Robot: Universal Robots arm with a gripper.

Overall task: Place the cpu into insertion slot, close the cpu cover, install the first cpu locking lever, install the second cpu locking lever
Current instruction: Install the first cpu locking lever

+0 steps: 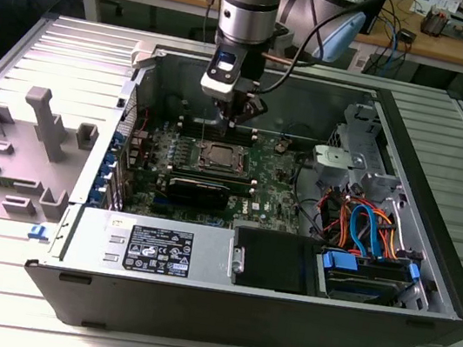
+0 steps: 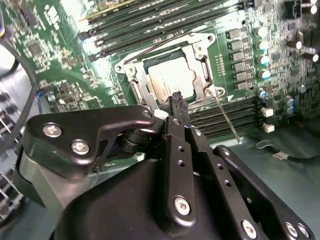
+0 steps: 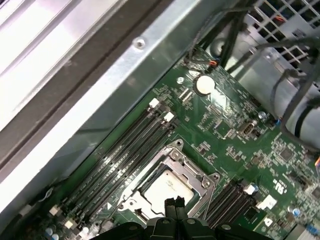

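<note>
**Cpu seated, end effector at the cover's edge**

Cpu (image 2: 171,80) lies flat in the slot (image 2: 121,67), with the cover (image 2: 200,60) down around it. End effector (image 2: 177,99) is just over the cover's edge, fingers pressed together and gripping nothing; contact unclear. In the exterior view it hangs at 12 o'clock from the cpu.

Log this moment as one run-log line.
dull silver-grey square cpu: seated | silvery metal-frame cpu cover: down around it | black gripper: shut, empty, close above
</note>
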